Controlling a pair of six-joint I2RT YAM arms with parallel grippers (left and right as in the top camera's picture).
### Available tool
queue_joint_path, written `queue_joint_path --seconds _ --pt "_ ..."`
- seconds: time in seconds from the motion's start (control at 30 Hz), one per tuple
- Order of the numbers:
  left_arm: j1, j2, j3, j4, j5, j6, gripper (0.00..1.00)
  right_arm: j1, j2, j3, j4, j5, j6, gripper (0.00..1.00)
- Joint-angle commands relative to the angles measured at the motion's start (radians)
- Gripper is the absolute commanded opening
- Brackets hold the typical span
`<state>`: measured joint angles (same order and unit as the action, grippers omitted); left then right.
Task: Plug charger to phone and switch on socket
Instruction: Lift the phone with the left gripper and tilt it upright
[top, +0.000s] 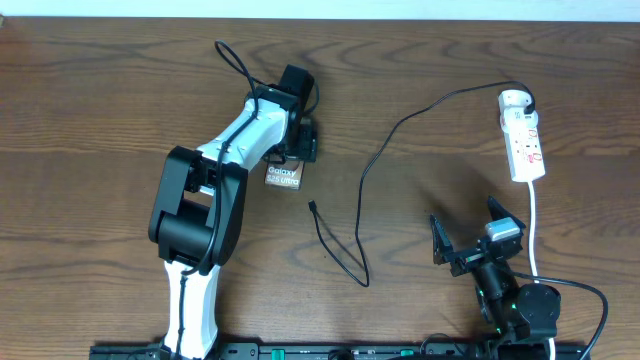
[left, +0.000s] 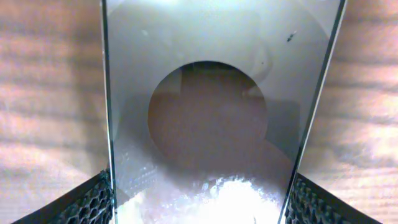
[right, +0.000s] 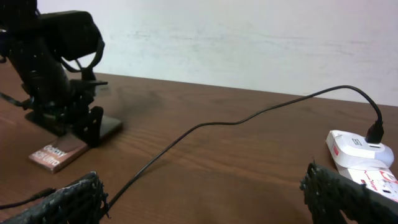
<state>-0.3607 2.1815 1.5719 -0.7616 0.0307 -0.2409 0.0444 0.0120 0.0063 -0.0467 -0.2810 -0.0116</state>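
1. The phone (top: 283, 177) lies flat on the wooden table (top: 100, 90), left of centre. From overhead the left arm (top: 205, 200) covers most of it, and only the end with the "Galaxy" lettering shows.
2. The left gripper (left: 200, 186) straddles the phone, one pad (left: 93, 200) at each long edge. I cannot tell whether the pads press on it or only stand beside it.
3. The right gripper (right: 202, 183) is raised above the table's front right, fingers spread wide with nothing between them.
4. The charger (top: 375, 160) runs from a black plug (top: 527, 100) in the socket's far end, arcs left, loops forward and ends in its connector (top: 312, 205). The connector lies on bare wood near the phone, apart from it.
5. That cable loop lies between the phone and the right gripper.
6. The socket (top: 524, 145) lies at the far right, and its white cord (top: 532, 225) trails forward past the right gripper.
7. Count: one phone, one socket strip, one black cable, one white cord, two arms, two grippers.
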Motion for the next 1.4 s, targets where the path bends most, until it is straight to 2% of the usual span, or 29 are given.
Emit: queue_joint_path --seconds 0.0,0.1,0.43,0.67,0.9,1.1,1.2,1.37 --pt "0.006 0.107 -0.076 -0.06 -0.013 -0.085 0.8 0.004 -0.005 -0.001 -0.004 -0.002 -0.001 0.99" --pt "0.006 0.107 -0.076 -0.053 -0.016 -0.087 0.98 0.004 -0.005 -0.001 -0.004 -0.002 -0.001 0.99" --pt "0.007 0.107 -0.076 0.005 -0.017 -0.082 0.98 0.004 -0.005 -0.001 -0.004 -0.002 -0.001 0.99" --pt "0.001 0.107 -0.076 0.014 -0.016 0.046 1.0 0.004 -0.005 -0.001 -0.004 -0.002 -0.001 0.99" --pt "0.001 0.107 -0.076 -0.002 -0.016 0.065 0.89 0.004 -0.005 -0.001 -0.004 -0.002 -0.001 0.99" --pt "0.001 0.107 -0.076 0.0 0.042 0.137 0.89 0.004 -0.005 -0.001 -0.004 -0.002 -0.001 0.99" --pt "0.001 0.107 -0.076 -0.001 0.067 0.135 0.88 0.004 -0.005 -0.001 -0.004 -0.002 -0.002 0.99" --pt "0.001 0.108 -0.077 -0.004 0.067 0.132 0.77 0.004 -0.005 -0.001 -0.004 -0.002 -0.001 0.99"
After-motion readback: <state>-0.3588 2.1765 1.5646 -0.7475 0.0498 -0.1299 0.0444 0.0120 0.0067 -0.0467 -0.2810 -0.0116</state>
